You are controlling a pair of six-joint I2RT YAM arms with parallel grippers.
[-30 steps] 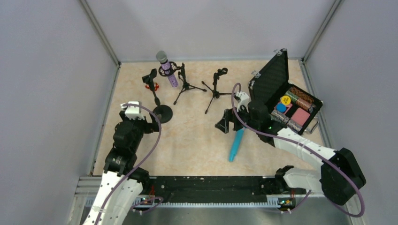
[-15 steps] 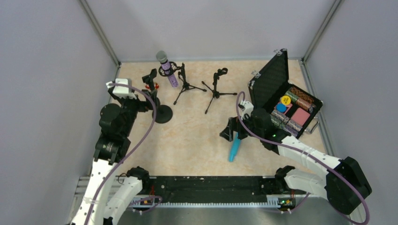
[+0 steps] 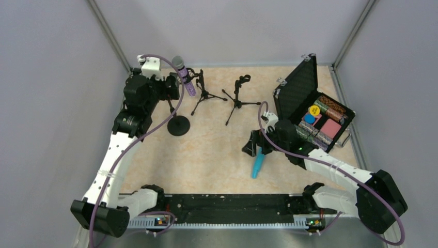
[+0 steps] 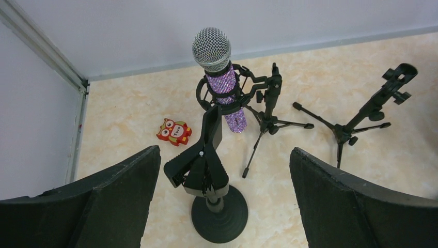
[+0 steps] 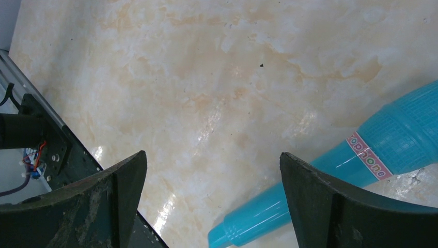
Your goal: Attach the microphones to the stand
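Currently the all-turquoise plastic stick microphone lies flat on the marbled table, slanting under one finger of the right gripper, whose jaws gape empty. The left gripper, equally spread and empty, faces the glittery purple microphone mounted in a black tripod stand.

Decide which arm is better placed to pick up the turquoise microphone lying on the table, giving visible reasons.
Right. The right gripper, open, hangs just over the turquoise microphone. The left gripper, also open, is far off at the back by the stands and the purple microphone.
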